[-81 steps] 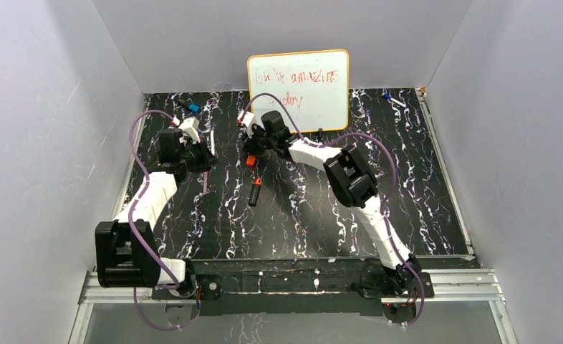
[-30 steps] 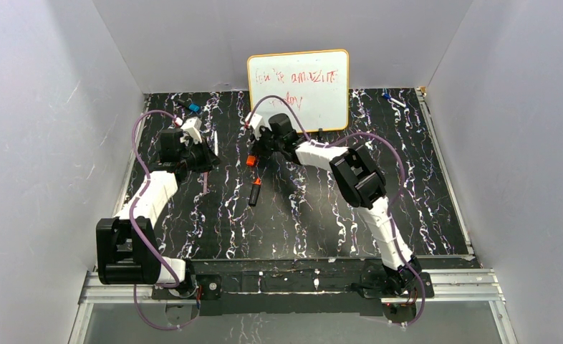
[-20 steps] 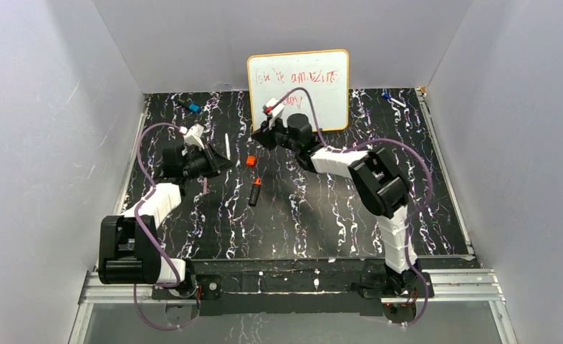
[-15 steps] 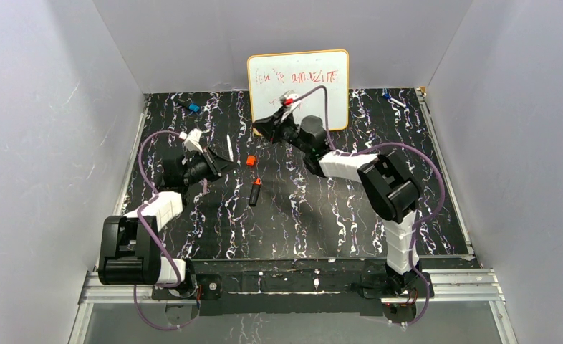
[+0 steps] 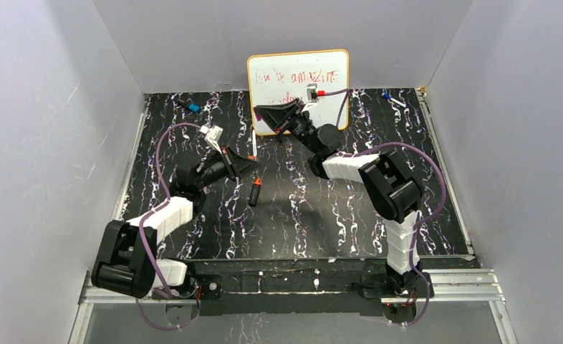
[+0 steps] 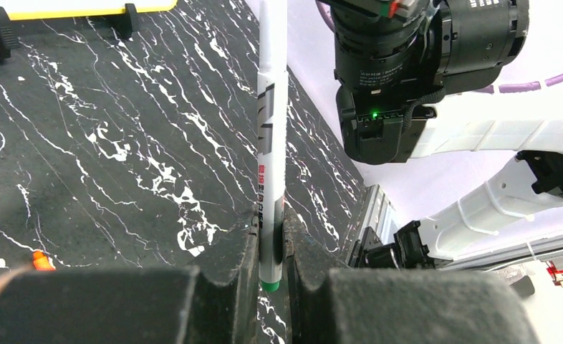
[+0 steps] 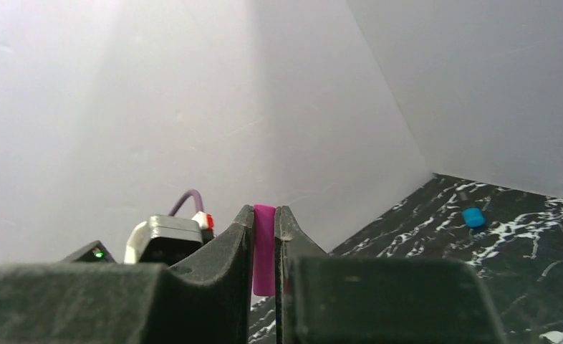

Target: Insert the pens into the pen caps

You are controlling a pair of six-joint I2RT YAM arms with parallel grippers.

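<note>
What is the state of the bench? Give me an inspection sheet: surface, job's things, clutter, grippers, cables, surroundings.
Surface: black, white-veined mat.
Job's things: white pen stands upright in the left gripper; purple cap sits in the right gripper; black marker with an orange end lies mid-mat; orange cap lies on the mat near the left fingers.
Clutter: blue-tipped pens at far left, another at far right; whiteboard with red writing.
Grippers: left fingers shut on the pen; right fingers shut on the cap.
Cables: purple cables loop off both wrists.
Surroundings: pale walls on three sides.
</note>
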